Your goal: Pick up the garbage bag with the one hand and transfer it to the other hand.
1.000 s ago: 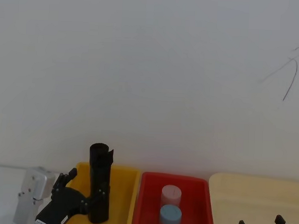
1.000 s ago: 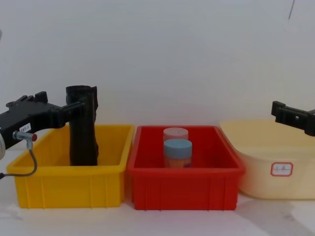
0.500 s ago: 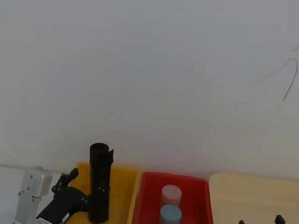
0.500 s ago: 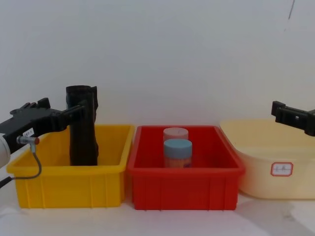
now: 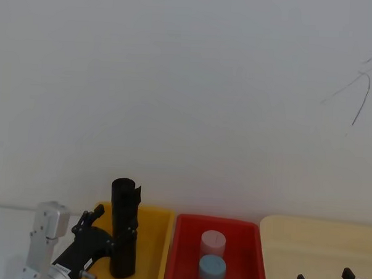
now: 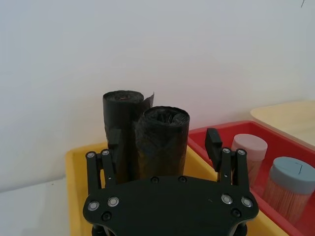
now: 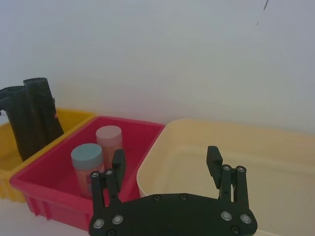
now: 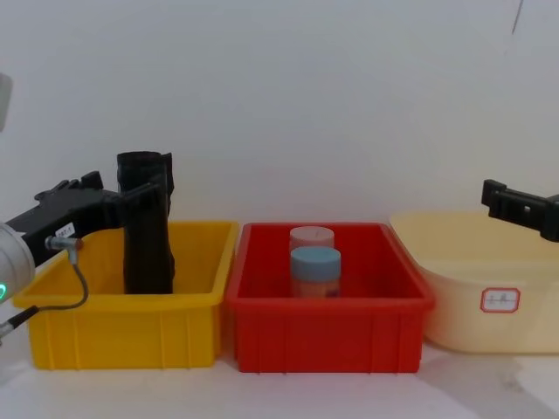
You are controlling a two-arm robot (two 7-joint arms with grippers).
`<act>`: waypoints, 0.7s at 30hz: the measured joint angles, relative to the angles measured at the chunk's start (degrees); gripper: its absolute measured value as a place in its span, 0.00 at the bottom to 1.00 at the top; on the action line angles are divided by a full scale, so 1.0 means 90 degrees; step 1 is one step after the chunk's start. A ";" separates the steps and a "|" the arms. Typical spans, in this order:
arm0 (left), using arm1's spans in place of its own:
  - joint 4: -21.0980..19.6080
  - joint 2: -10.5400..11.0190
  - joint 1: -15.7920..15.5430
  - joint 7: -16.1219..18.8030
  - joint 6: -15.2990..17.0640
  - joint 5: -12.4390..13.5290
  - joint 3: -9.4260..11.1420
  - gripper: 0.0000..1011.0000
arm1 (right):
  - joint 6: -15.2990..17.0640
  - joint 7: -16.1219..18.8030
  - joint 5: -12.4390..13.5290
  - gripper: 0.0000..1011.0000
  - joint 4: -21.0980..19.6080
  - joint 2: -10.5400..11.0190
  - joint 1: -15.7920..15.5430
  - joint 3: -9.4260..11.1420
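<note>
Two black garbage bag rolls stand upright and side by side in the yellow bin (image 8: 122,330). The nearer garbage bag (image 6: 162,140) lies between the fingers of my left gripper (image 6: 165,145), which is open around it; the other roll (image 6: 122,110) stands just behind. The chest view shows the rolls (image 8: 147,229) with my left gripper (image 8: 140,197) at their upper half, coming in from the left. The left gripper (image 5: 115,234) also appears in the head view beside the roll (image 5: 124,226). My right gripper (image 7: 166,160) hovers open over the cream tub (image 7: 256,157), far from the rolls.
A red bin (image 8: 327,336) in the middle holds a blue-lidded jar (image 8: 314,266) and a pink-lidded jar (image 8: 311,237). The cream tub (image 8: 489,262) with a white label sits to the right. A white wall stands close behind all three.
My left arm's wrist has dropped and swung in, showing its silver body and green ring in the chest view; the fingers stay at the rolls. The right arm has not moved.
</note>
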 joint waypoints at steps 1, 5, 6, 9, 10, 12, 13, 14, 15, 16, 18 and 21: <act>0.0071 -0.0020 -0.0049 -0.0043 -0.0022 -0.0001 0.0003 0.99 | 0.0000 0.0000 0.0000 0.99 0.0000 0.0000 0.0000 0.0000; 0.0215 -0.0061 -0.0142 -0.0134 -0.0062 -0.0002 0.0012 0.99 | 0.0000 0.0000 0.0000 0.99 0.0000 0.0000 0.0000 0.0000; 0.0271 -0.0077 -0.0181 -0.0163 -0.0072 -0.0001 0.0018 0.99 | 0.0000 0.0000 0.0000 0.99 0.0000 0.0000 0.0000 0.0000; 0.0338 -0.0092 -0.0227 -0.0207 -0.0075 0.0007 0.0030 0.99 | 0.0000 0.0000 0.0000 0.99 0.0000 0.0000 0.0000 0.0000; 0.0377 -0.0101 -0.0255 -0.0229 -0.0075 0.0018 0.0041 0.99 | 0.0000 0.0000 0.0000 0.99 0.0000 0.0000 0.0000 0.0000; 0.0420 -0.0109 -0.0288 -0.0255 -0.0066 0.0035 0.0055 0.99 | 0.0000 0.0000 0.0000 0.99 0.0000 0.0000 0.0000 0.0000; 0.0454 -0.0116 -0.0314 -0.0272 -0.0051 0.0047 0.0068 0.99 | 0.0000 0.0000 0.0000 0.99 0.0000 0.0000 0.0000 0.0000; 0.0471 -0.0118 -0.0328 -0.0285 -0.0035 0.0060 0.0074 0.99 | 0.0000 0.0000 0.0000 0.99 0.0000 0.0000 0.0000 0.0000; 0.0485 -0.0122 -0.0340 -0.0294 -0.0021 0.0069 0.0081 0.99 | 0.0000 0.0000 0.0000 0.99 0.0000 0.0000 0.0000 0.0000; 0.0519 -0.0130 -0.0367 -0.0311 0.0009 0.0086 0.0093 0.99 | 0.0000 0.0000 0.0000 0.99 0.0000 0.0000 0.0000 0.0000; 0.0562 -0.0142 -0.0401 -0.0329 0.0042 0.0106 0.0110 0.99 | 0.0000 0.0000 0.0000 0.99 0.0000 0.0000 0.0000 0.0000; 0.0641 -0.0164 -0.0464 -0.0351 0.0086 0.0141 0.0131 0.99 | 0.0000 0.0000 0.0000 0.99 0.0000 0.0000 0.0000 0.0000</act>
